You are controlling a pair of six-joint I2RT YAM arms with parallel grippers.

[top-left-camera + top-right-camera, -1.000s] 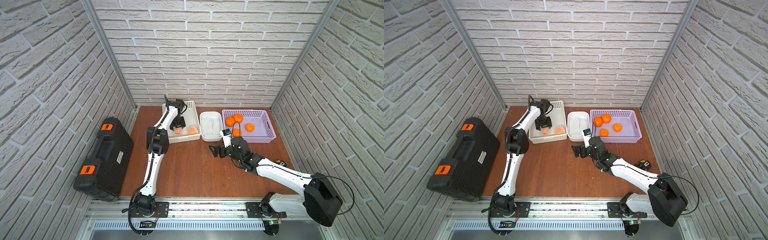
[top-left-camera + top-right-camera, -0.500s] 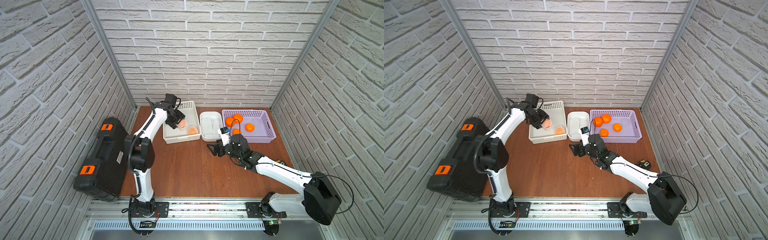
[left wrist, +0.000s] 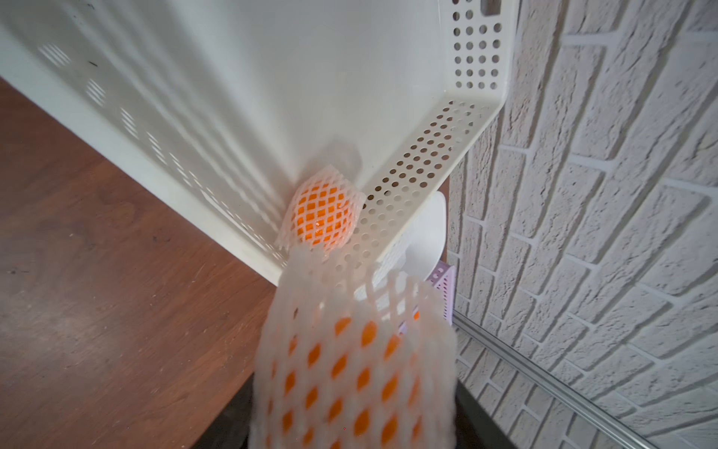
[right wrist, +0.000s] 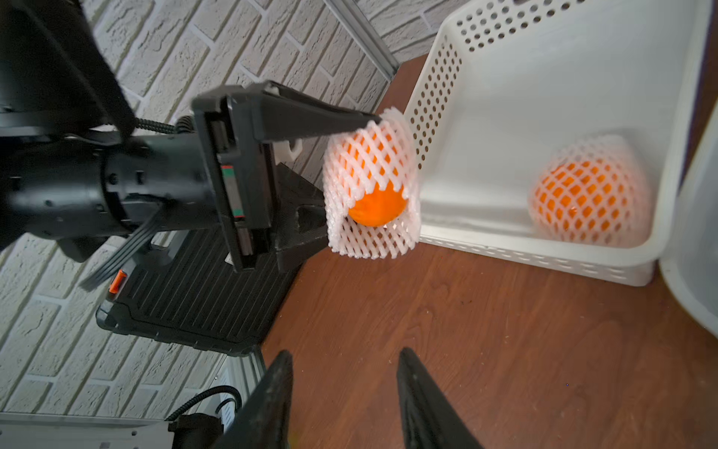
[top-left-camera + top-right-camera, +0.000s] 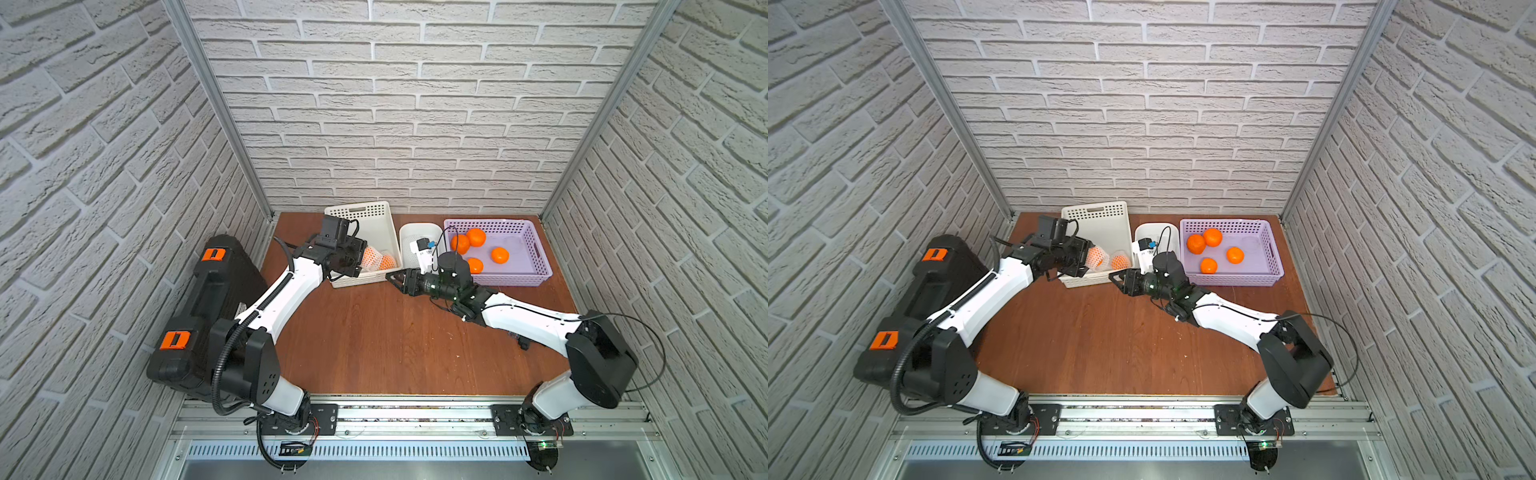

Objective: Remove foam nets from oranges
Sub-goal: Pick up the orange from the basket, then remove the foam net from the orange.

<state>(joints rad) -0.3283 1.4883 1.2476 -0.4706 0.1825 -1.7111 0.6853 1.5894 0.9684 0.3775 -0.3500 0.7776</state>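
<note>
**Netted orange raised, stripping hand not yet on the foam**

In both top views our left end effector (image 5: 358,261) is clenched on a netted orange (image 5: 370,257), raised by the near wall of the white basket (image 5: 361,208). A second netted orange (image 5: 387,262) lies inside that basket. Our right end effector (image 5: 395,277) points at the held fruit from near by, above the tabletop (image 5: 374,340). Four bare oranges (image 5: 476,237) sit in the purple basket (image 5: 536,257), and a white bin (image 5: 419,227) stands between the two baskets.

From the left wrist, the foam net (image 3: 349,369) fills the foreground with orange showing through its holes. Behind it, the second netted orange sits in a corner of the basket.

From the right wrist, the left fingers (image 4: 311,120) pinch net and fruit together. Bare peel (image 4: 377,210) shows at the sleeve's open end, whose loose hem hangs toward the tabletop. The right end effector is released, its jaws parted with nothing between them.

We judge the step in hand to be taking that hem. We should close on foam alone, clear of the peel, then draw it along the sleeve. Because the left grip clamps the net too, the foam may stretch rather than slide.

The basket wall stands just beside the held orange and the bin is near our right wrist. The bare tabletop toward the front offers the freest path, and the black case (image 5: 216,299) lies well apart.
</note>
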